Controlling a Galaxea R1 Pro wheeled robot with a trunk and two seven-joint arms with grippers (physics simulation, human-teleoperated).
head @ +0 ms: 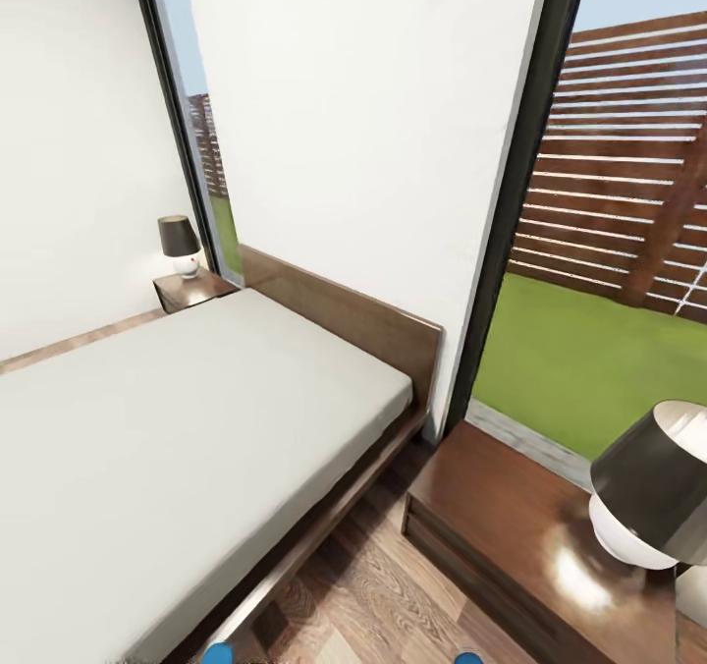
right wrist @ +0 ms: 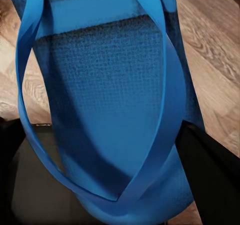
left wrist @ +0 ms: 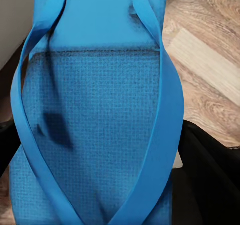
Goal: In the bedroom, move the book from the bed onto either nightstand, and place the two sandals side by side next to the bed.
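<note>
Up close in the left wrist view, a bright blue sandal sits between the dark fingers of my left gripper, which is shut on it. My right gripper is shut on the other sandal above the wooden floor. In the head view, both blue tips peek up at the bottom edge. The bed lies to the left with a bare light mattress. A dark nightstand with a lamp stands at the right. The book is out of view.
A second nightstand with a black-shaded lamp stands beyond the bed's far side. A strip of wooden floor runs between the bed frame and the near nightstand. Tall windows and a white wall back the headboard.
</note>
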